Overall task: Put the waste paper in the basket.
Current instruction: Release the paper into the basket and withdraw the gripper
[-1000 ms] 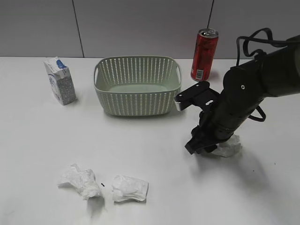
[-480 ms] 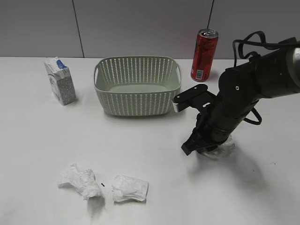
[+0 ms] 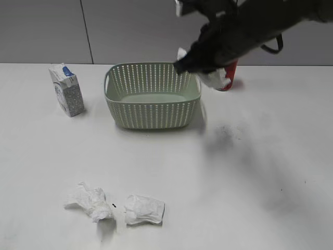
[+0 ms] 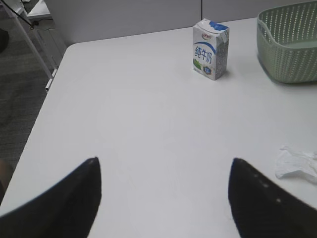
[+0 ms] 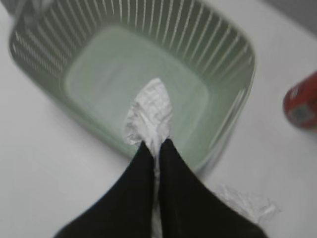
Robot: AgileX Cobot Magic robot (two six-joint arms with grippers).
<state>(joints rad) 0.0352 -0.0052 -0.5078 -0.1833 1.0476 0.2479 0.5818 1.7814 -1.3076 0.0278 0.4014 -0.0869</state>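
Note:
The pale green basket (image 3: 152, 95) stands at the back middle of the table; it also shows in the right wrist view (image 5: 218, 64) and the left wrist view (image 4: 292, 44). My right gripper (image 5: 156, 144) is shut on a white paper wad (image 5: 151, 114) and holds it above the basket's right rim; the wad hangs below the arm in the exterior view (image 3: 216, 78). Two more paper wads (image 3: 89, 200) (image 3: 144, 209) lie at the front left. One shows in the left wrist view (image 4: 297, 162). My left gripper (image 4: 163, 161) is open and empty above bare table.
A white-and-blue carton (image 3: 66, 89) stands left of the basket, also in the left wrist view (image 4: 211, 48). A red can (image 3: 231, 78), mostly hidden by the right arm, stands right of the basket, also in the right wrist view (image 5: 301, 101).
My right gripper has lifted the paper wad off the table at the right and carried it up and back-left to above the basket's right rim.

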